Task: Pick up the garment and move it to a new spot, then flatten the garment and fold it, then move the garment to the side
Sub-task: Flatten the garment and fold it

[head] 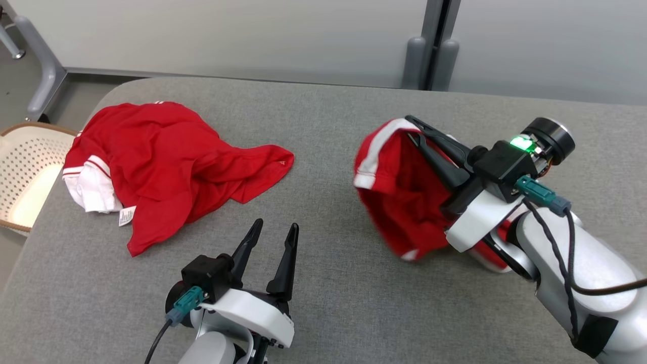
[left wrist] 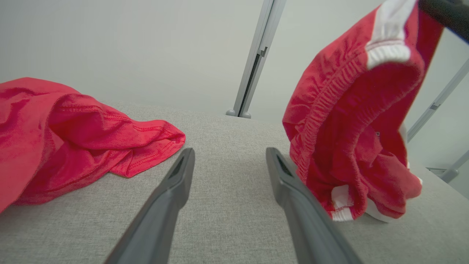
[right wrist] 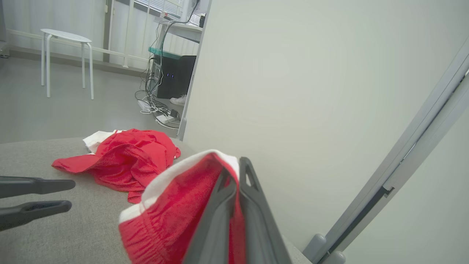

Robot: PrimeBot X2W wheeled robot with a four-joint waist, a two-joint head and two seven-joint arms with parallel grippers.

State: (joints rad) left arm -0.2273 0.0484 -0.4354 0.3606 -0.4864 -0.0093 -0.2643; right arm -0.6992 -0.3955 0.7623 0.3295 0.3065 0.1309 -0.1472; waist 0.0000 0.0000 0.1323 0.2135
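A red garment with white stripes (head: pixel 399 192), gathered at an elastic waistband, hangs from my right gripper (head: pixel 409 126), which is shut on its upper edge. The lower part of the garment (left wrist: pixel 348 128) rests on the grey padded table (head: pixel 328 126). In the right wrist view the cloth (right wrist: pixel 176 212) is pinched between the closed fingers of the right gripper (right wrist: pixel 238 165). My left gripper (head: pixel 276 225) stands open near the table's front, empty, to the left of the garment. It also shows in its own view (left wrist: pixel 230 152) and from the right wrist (right wrist: pixel 69 195).
A second red cloth with white trim and a label (head: pixel 162 162) lies crumpled at the table's left. A perforated cream basket (head: pixel 25 172) stands off the left edge. Grey partition posts (head: pixel 429 55) rise behind the table. A white stool (right wrist: pixel 66 36) stands on the floor.
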